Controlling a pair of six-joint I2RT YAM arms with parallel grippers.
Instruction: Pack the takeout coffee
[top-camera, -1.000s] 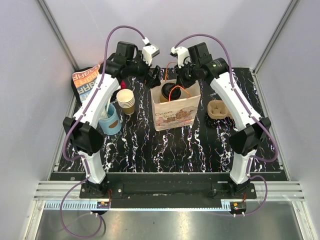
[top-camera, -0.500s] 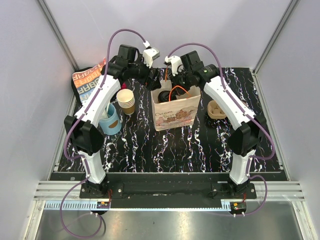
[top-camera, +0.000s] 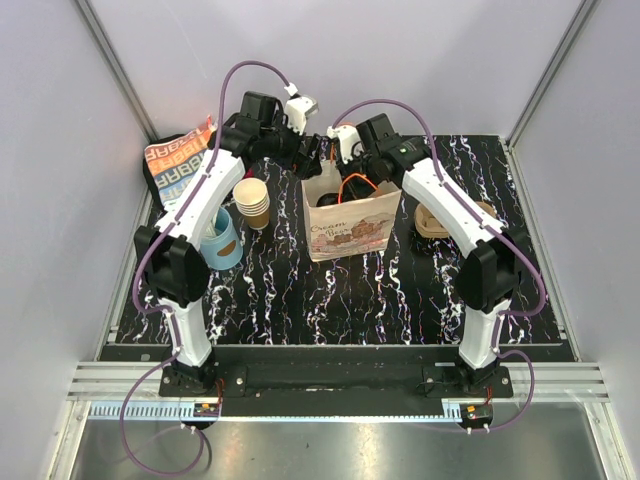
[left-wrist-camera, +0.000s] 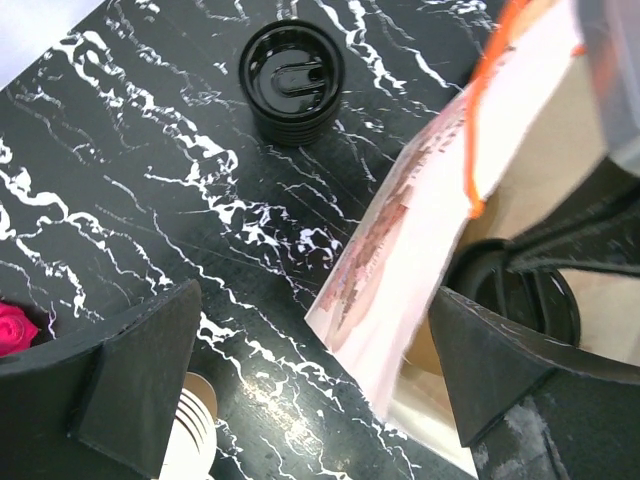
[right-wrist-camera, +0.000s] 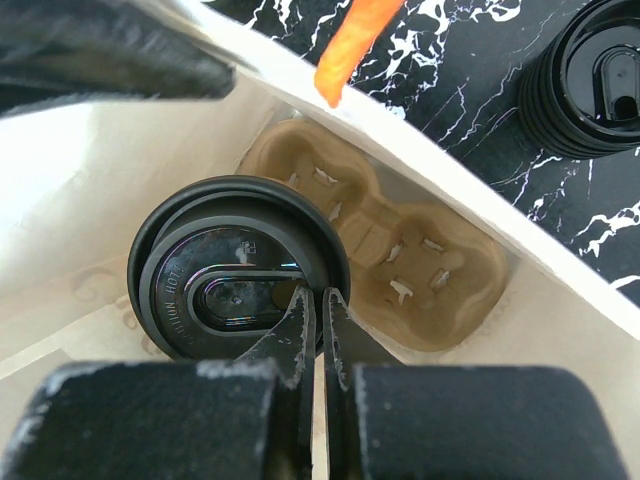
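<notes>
The takeout coffee (right-wrist-camera: 230, 270), black lid up, hangs from my right gripper above a brown cup tray (right-wrist-camera: 420, 270) inside the white paper bag (top-camera: 350, 228). The tray's holes are empty. My right gripper (right-wrist-camera: 318, 300) reaches down into the bag and is shut, its fingertips pinching the lid's rim. From the top view the coffee (top-camera: 328, 198) shows dark in the bag's mouth under the right gripper (top-camera: 345, 168). My left gripper (left-wrist-camera: 315, 320) is open wide at the bag's left rear corner, the bag's wall (left-wrist-camera: 420, 220) between its fingers.
A stack of black lids (left-wrist-camera: 291, 80) stands on the marbled table behind the bag. Left of the bag are stacked paper cups (top-camera: 252, 200) and a blue cup (top-camera: 220, 240). A second cup tray (top-camera: 440, 218) lies to the right, and a patterned packet (top-camera: 170, 165) sits at the far left.
The right gripper has moved left and down into the bag with the coffee. The left gripper has come down a little at the bag's corner and stayed open.
</notes>
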